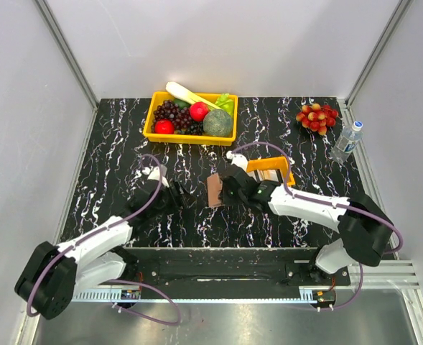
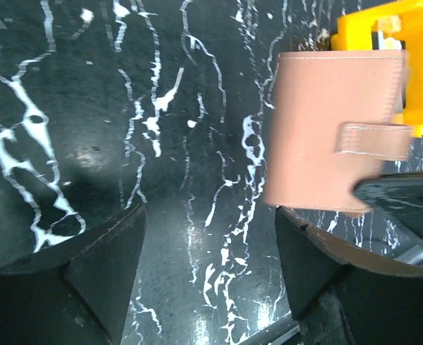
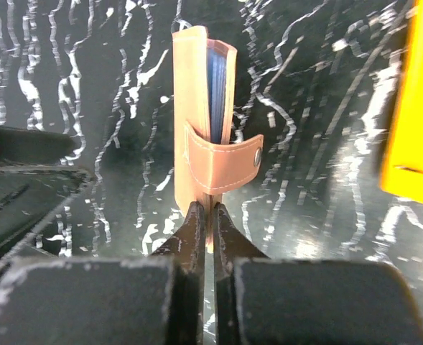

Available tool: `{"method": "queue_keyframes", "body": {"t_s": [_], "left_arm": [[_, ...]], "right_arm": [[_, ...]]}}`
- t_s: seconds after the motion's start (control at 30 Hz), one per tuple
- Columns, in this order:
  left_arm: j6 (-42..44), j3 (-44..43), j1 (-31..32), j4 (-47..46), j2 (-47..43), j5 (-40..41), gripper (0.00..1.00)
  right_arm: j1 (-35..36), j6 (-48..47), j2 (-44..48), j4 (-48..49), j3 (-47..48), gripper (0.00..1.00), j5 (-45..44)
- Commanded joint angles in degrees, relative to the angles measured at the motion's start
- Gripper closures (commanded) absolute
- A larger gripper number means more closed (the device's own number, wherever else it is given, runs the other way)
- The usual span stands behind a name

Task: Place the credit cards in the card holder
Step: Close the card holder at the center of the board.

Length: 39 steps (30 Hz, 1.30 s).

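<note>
Pinching the tan-pink leather folding card holder [image 3: 195,108] upright at frame centre, the right claw [image 3: 205,215] is clamped. The left claw [image 2: 210,230] gapes empty.

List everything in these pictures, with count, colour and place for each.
yellow plastic fruit bin: one, yellow, far centre.
small orange plastic tray: one, orange, right of centre.
tan-pink leather-like card holder: one, tan-pink, centre, upright.
cluster of round fruit: one, red-yellow, far right.
clear plastic water bottle: one, clear, right edge.
black marbled table: one, black-white, beneath everything.
left end effector: one, black, open, left of centre.
right end effector: one, black, shut on card holder.
</note>
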<state>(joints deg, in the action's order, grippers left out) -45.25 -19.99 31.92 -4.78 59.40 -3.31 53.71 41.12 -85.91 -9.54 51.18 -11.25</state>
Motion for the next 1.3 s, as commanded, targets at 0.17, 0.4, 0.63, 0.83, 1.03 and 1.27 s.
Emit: {"method": "queue_keyframes", "body": {"t_s": [0.17,0.4,0.63,0.83,1.03,1.27], "left_arm": [[0.43,0.21,-4.76,10.92,-7.01,9.11,0.2],[-0.18,1.7,-8.71,15.32,-12.54,9.37,0.17],[0.08,2.58,-12.58,19.62,-17.12,9.11,0.13],[0.43,2.85,-14.87,21.12,-19.14,7.62,0.12],[1.39,3.73,-15.66,18.32,-19.41,4.29,0.12],[4.99,2.41,-15.84,9.63,-13.97,-4.58,0.1]], "right_arm": [[3.59,-11.94,-2.58,-34.56,17.02,1.0,-18.19],[10.7,-9.84,-14.97,-40.55,22.98,1.0,-22.67],[19.66,-8.34,-26.05,-41.88,31.96,1.0,-25.06],[23.37,-7.46,-30.1,-40.56,35.48,0.99,-22.25],[23.54,-4.66,-24.95,-35.39,29.7,0.71,-17.42],[23.54,-0.36,-10.79,-23.69,16.43,0.5,-9.68]]}}
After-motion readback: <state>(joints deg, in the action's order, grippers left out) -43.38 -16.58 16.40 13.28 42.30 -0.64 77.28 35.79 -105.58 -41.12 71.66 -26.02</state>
